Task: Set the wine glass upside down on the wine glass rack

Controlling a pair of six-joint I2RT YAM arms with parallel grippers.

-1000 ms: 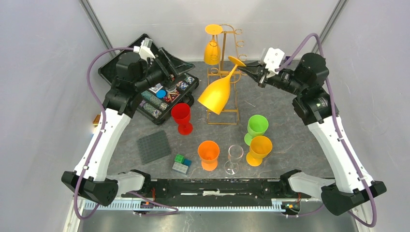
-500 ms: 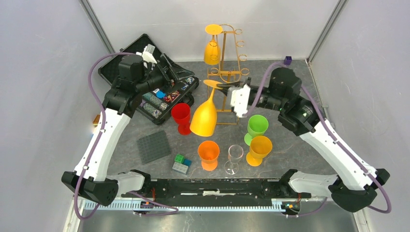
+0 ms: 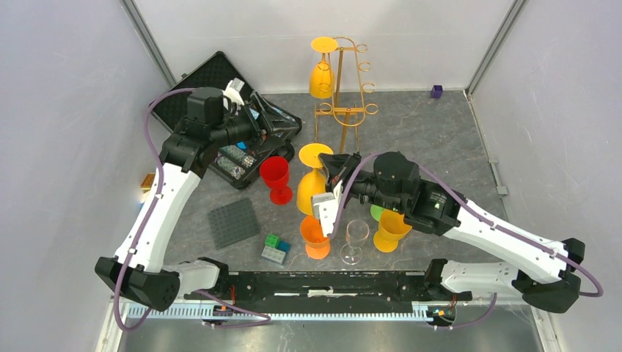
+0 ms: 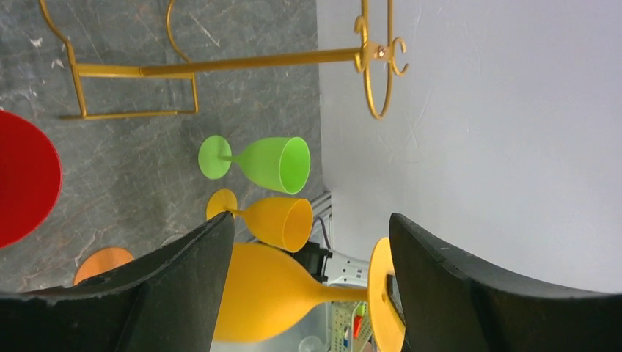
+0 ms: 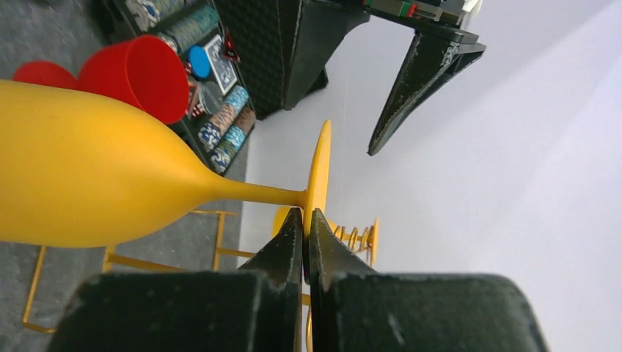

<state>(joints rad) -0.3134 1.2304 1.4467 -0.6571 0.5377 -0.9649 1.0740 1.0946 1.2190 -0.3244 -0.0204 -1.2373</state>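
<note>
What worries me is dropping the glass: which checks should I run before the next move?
1. Right gripper jaws shut on the yellow wine glass foot: ok.
2. Glass upside down, foot up and bowl down: ok.
3. Glass at the wine glass rack: not ok, it hangs apart, nearer the arms.
4. Free place on the rack: ok, right-side loops bare.
5. Left gripper open, holding nothing: ok.
6. Grip firm enough on the thin foot: cannot tell.
</note>
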